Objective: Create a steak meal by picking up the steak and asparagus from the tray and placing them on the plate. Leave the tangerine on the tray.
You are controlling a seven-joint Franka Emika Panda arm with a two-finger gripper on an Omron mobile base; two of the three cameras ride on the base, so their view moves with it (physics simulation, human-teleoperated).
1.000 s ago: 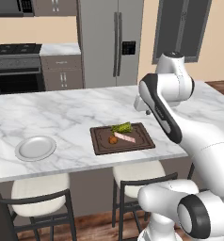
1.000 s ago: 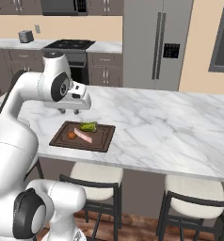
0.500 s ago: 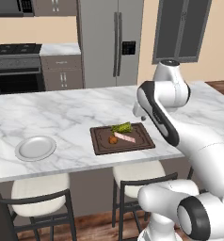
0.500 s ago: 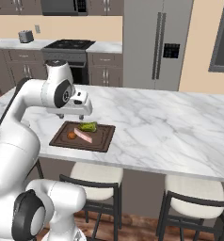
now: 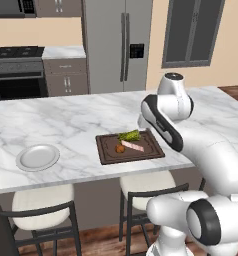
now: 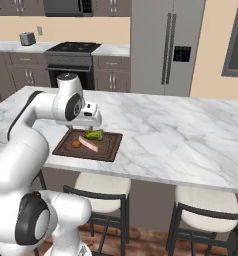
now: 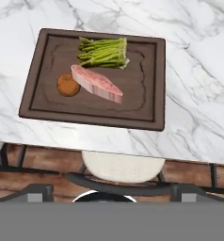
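Tray: the tray lies on the marble table near its front edge, with all three foods inside its raised rim.
Steak: the steak lies flat in the middle of the tray, its long side running diagonally in the hand view. It sits just beside the tangerine at one end and just beside the asparagus along the far side.
Asparagus: a short green bundle near the tray's far rim, stalks lying parallel.
Tangerine: a small orange ball near the steak's end; whether the two touch I cannot tell.
Plate: the plate sits bare on the table, well apart from the tray, off to the robot's left.
Claw: the claw hangs high above the tray's near edge with its fingers apart and nothing between them.
Stage: nothing has reached the plate yet, so I judge the first pick is just under way.
Steak handling: probably soft, limp and a little slick. A pinch across its narrow width near the middle should keep it from drooping or sliding out.
Asparagus handling: light and fairly stiff, yet the loose stalks could roll or splay. Closing across the bundle at mid-length seems best.
Risk: a descent on the steak's tangerine end could nudge the fruit, which rolls easily.
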